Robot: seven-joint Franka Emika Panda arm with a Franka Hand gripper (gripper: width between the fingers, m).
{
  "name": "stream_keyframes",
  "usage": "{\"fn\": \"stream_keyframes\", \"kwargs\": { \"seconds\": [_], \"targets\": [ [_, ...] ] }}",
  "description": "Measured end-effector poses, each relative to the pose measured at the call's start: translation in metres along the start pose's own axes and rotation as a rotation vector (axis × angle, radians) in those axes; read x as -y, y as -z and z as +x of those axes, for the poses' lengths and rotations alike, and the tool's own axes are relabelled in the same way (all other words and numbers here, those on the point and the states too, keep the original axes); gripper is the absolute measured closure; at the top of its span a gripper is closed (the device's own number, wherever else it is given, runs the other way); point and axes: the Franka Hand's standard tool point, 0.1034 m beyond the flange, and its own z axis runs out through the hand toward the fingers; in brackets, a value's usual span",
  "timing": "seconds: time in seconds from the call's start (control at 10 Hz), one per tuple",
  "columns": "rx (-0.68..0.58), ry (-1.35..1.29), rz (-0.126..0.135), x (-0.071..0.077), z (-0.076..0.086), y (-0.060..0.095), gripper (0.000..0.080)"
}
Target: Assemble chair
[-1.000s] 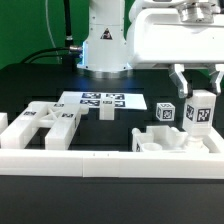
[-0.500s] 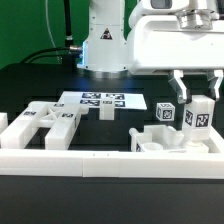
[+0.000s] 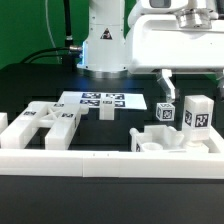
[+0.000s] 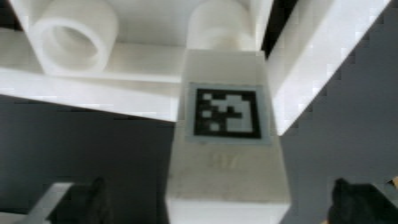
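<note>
The jaws have let go of the leg. A moment ago they flanked it; now they hang wider apart around it, and the wrist view shows them clear on both sides. The leg stands upright, unaided, on the frame at the exterior view's right, near side. It looks seated, so this step seems done. Loose parts wait at the left.
</note>
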Motion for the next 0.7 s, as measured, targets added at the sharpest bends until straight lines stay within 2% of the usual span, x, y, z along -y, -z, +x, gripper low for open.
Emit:
{"fn": "stream_keyframes", "kwargs": {
  "seconds": [0.2,0.4,0.7],
  "targets": [
    [-0.002,0.003,-0.003,-0.003,0.002,0.002,0.0156],
    [0.012,0.021,-0.01,-0.017,0.011,0.013,0.0151],
    [0.011,0.025,-0.012,-0.018,0.011,0.013,0.015]
  ]
}}
